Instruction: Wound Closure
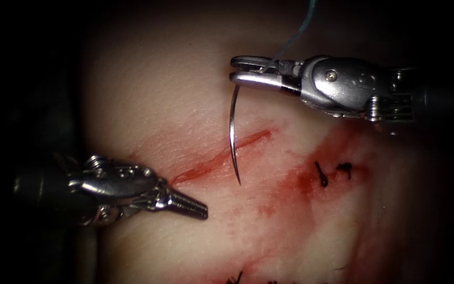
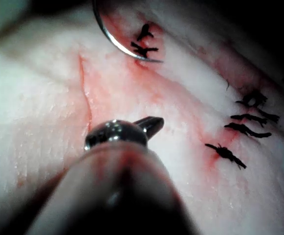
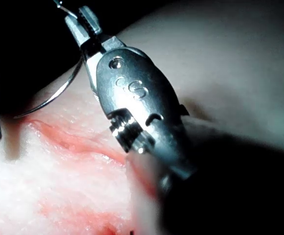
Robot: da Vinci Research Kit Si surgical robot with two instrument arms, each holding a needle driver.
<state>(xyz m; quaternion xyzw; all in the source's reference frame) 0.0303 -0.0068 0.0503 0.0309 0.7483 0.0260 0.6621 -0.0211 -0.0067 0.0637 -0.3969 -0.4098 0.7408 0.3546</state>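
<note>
The right arm's steel needle driver [image 1: 233,70] pinches the thin, curved steel needle [image 1: 233,135] close to its blunt tail end, where the pale blue-grey thread [image 1: 296,32] leaves it and runs up past the jaws. From that grip the needle hangs across the narrow red cut [image 1: 222,156] in the pale pork-belly tissue [image 1: 148,94], its sharp point lying just past the cut on the side toward the dark knotted stitches [image 1: 332,172]. The point seems to hover free of the surface rather than sit in it, though the endoscope view's angle makes this hard to settle; the left wrist view shows the needle's curve [image 2: 113,40] clear above the tissue beside those stitches [image 2: 143,43].

The left arm's steel needle driver [image 1: 202,209] rests near the cut's lower-left end with its ribbed jaws pressed together on nothing.

By my judgement the needle is light, stiff and slick, and will pivot in the jaws unless held squarely; a hold on the body, back from the point and away from the thread's junction, should be steadier and spare the tip. The thread is limp and fine, easily frayed by serrated jaws. The tissue looks soft, wet with red fluid [image 1: 285,184] and prone to tearing at the cut's edge, so any hold belongs a little back from the margin.
</note>
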